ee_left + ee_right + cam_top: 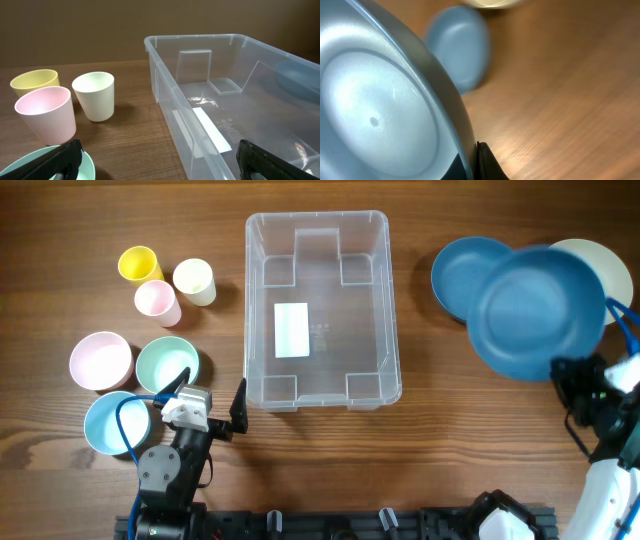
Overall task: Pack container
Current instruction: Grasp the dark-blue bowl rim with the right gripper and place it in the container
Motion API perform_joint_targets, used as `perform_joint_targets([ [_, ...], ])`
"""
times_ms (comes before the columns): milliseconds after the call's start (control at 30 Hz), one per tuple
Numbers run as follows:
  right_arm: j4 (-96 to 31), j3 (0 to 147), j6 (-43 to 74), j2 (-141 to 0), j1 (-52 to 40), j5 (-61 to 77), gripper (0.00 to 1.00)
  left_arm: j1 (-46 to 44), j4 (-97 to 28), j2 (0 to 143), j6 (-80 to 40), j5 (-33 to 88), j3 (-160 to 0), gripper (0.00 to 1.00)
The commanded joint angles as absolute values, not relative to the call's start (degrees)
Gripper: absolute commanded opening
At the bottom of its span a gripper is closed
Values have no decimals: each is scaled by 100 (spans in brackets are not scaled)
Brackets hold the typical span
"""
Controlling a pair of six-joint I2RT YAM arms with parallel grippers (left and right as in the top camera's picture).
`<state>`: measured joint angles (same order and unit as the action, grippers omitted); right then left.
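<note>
Grips the plate [538,312] by its rim in the right pincer [566,372], up beside the container [392,310]; keeps nothing in the left pincer [210,402], gaping wide by the container's near corner.

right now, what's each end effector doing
Left end effector: open, empty.
Right end effector: closed on the blue plate.

Open above, crowded at both sides

Free from above into the container [390,300], open-topped and clear inside. Blocked on its left by three cups [158,298] and three bowls [167,365], with a narrow strip of tabletop [230,290] beside the wall. Hemmed on its right by a blue plate [540,310] held aloft, overlapping two more plates [458,272].
</note>
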<state>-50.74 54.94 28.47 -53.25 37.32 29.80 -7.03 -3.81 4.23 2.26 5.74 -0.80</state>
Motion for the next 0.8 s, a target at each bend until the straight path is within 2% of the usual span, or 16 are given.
perform_joint_targets([
  [0, -5043, 6764, 2842, -5356, 2735, 3804, 4, -729, -381, 414, 193, 659, -32, 100],
  [67, -5037, 7478, 2818, -5616, 1859, 3623, 4, -729, -381, 414, 196, 659, -32, 100],
  [167, -4993, 8302, 2842, -6300, 316, 2534, 4, -729, -381, 414, 193, 659, -32, 100],
  [267, -4923, 8707, 2842, -7297, -1028, 1601, 5, -729, -381, 414, 196, 659, -32, 100],
  [333, -4727, 8744, 2847, -8005, -1581, 1109, 4, -729, -381, 414, 193, 659, -32, 100],
  [567, -3719, 8744, 3140, -10036, -1981, 585, 4, -729, -381, 414, 196, 659, -32, 100],
  [767, -3081, 8744, 3170, -10993, -2008, 947, 4, -729, -381, 414, 196, 659, -32, 100],
])
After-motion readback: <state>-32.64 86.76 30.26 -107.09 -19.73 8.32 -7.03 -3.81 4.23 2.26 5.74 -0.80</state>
